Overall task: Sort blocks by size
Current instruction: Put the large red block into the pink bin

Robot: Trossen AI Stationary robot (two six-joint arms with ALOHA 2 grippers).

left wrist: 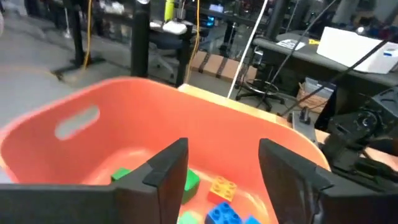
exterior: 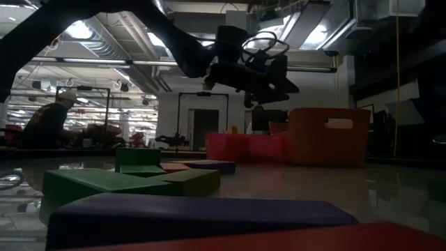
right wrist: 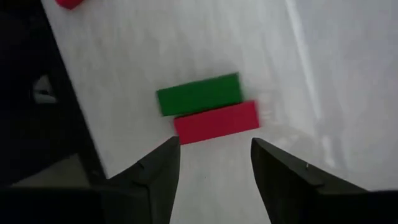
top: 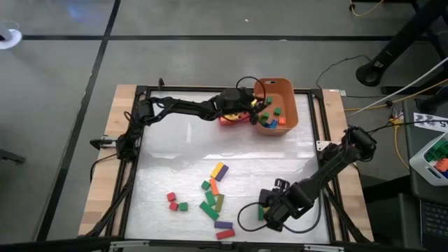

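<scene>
Your left gripper (left wrist: 214,177) hung over the orange tub (top: 280,91) at the far side, jaws apart with nothing between them, small blocks (left wrist: 219,200) lying in the tub below. Your right gripper (right wrist: 214,165) hovered near the front right of the table (top: 280,161), jaws parted and empty, above a green bar (right wrist: 199,93) and red bar (right wrist: 216,121) lying touching. Those bars looked light, rigid and slick, so I'd judge a pinch across the long sides safest; more blocks (top: 213,196) sat mid-table.

No text, label or number can be read in any view. The blocks (top: 213,198) carry no markings.
</scene>
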